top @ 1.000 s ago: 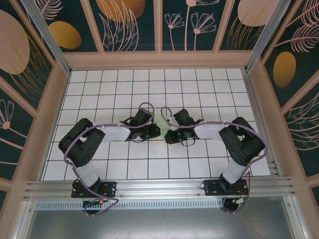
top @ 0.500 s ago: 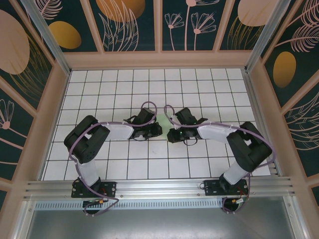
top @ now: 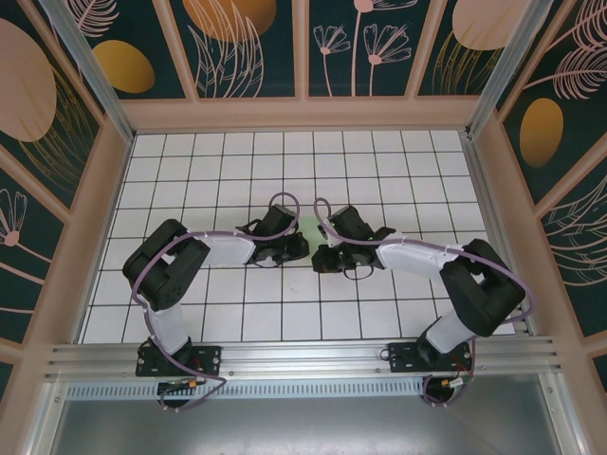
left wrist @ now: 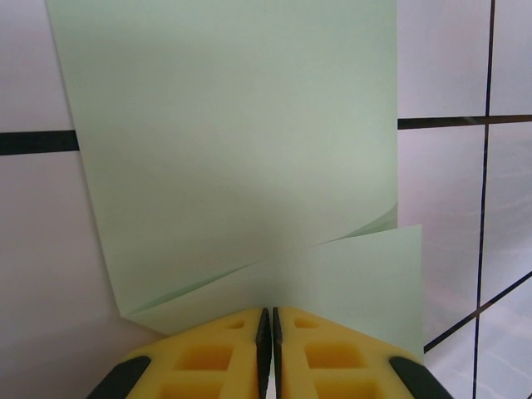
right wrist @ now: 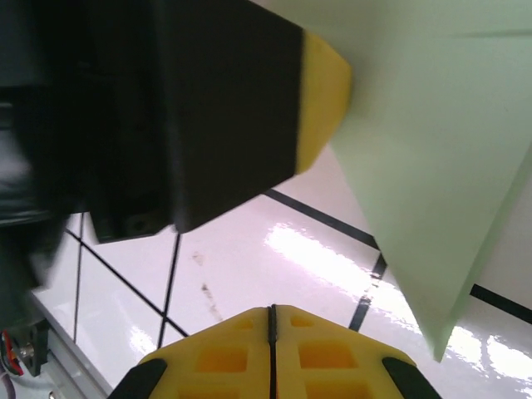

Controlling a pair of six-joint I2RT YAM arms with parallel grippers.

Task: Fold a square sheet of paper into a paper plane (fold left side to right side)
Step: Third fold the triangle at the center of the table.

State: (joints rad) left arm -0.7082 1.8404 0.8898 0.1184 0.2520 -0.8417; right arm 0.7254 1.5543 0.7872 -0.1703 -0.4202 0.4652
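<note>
Square sheet of paper (left wrist: 233, 141): flat on bench (left wrist: 33, 249), centre of the overhead view, lower flap folded over. Left tool (left wrist: 266, 320): jaws together, tips at the flap. Right tool (right wrist: 272, 320): jaws together, empty, near the sheet's corner. Step: probably creasing; next calls for pressing along the fold.

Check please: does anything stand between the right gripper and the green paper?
Nothing visible does: bare table lies between the shut right gripper and the paper. The left gripper sits at the paper's edge, aside.
</note>
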